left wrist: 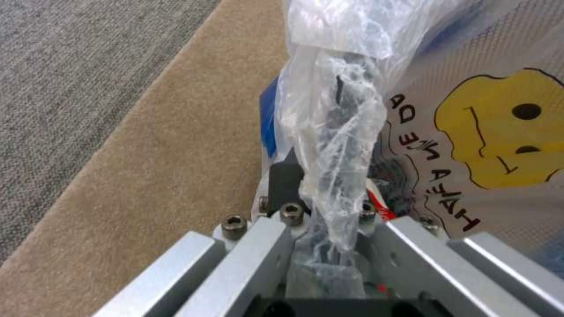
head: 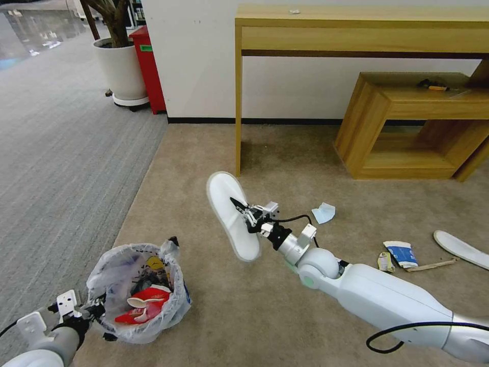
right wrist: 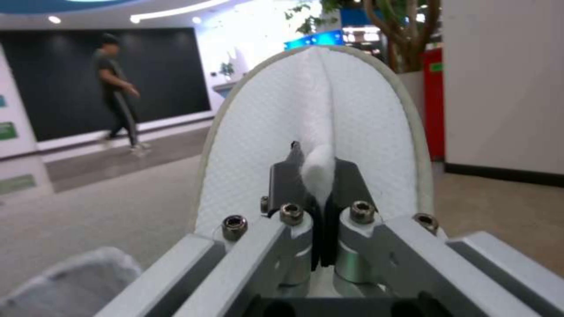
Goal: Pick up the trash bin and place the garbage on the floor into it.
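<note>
The trash bin (head: 136, 290), lined with a crinkly printed bag (left wrist: 470, 132), hangs at the lower left with red wrappers (head: 145, 305) inside. My left gripper (head: 94, 308) is shut on its rim and bag (left wrist: 329, 176). A white flat slipper (head: 232, 214) is lifted above the beige carpet floor (head: 285, 163); my right gripper (head: 243, 211) is shut on a pinched fold of its upper (right wrist: 317, 167). More garbage lies on the floor to the right: a pale tissue (head: 323, 212), a blue-white paper cup (head: 401, 253), a wooden stick (head: 432, 265) and a second slipper (head: 461, 247).
A tall wooden desk (head: 356, 30) and a low wooden shelf (head: 412, 127) stand against the wall ahead. A potted plant (head: 119, 66) and a red box (head: 147, 66) are at the far left. Grey striped carpet (head: 61, 153) borders the beige floor.
</note>
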`<state>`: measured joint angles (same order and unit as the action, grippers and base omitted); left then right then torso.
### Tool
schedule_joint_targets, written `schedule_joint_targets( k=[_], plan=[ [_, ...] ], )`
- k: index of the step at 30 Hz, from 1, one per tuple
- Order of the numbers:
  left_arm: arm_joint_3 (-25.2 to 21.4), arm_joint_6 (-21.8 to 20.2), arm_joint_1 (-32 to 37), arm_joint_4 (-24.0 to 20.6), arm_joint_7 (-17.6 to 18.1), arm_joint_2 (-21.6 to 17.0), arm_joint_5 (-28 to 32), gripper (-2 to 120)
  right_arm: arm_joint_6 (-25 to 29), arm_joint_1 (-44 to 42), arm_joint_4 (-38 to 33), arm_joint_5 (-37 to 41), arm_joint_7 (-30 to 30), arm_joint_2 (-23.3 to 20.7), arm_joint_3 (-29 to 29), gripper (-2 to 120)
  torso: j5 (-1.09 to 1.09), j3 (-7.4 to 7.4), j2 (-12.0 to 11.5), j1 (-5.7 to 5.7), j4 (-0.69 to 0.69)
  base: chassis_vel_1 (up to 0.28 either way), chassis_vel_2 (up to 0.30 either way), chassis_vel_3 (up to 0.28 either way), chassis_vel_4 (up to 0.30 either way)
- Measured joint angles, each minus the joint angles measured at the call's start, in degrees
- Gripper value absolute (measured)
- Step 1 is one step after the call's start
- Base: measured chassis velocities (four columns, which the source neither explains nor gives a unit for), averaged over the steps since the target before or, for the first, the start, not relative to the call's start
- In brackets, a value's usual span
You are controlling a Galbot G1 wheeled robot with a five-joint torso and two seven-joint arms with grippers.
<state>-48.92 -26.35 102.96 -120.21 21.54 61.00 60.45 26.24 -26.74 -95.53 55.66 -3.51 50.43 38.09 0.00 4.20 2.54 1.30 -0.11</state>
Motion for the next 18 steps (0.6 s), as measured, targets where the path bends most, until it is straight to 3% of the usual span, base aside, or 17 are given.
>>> schedule_joint_targets(
  k=[12, 18],
  plan=[
    [0.9, 0.0, -0.4, -0.3, -0.1, -0.1, -0.4, 0, -0.7, 3.5, -6.2, 1.5, 0.9, 1.4, 3.4, 0, -0.01, 0.0, 0.0, 0.0, 0.0, 0.0, 0.0, 0.0, 0.0],
    [0.5, 0.0, 0.1, -1.1, -0.2, 0.3, -0.6, 0, -0.7, 9.6, -8.2, 3.3, 1.6, 4.0, 8.0, 0, -0.01, 0.0, 0.0, 0.0, 0.0, 0.0, 0.0, 0.0, 0.0]
  ],
)
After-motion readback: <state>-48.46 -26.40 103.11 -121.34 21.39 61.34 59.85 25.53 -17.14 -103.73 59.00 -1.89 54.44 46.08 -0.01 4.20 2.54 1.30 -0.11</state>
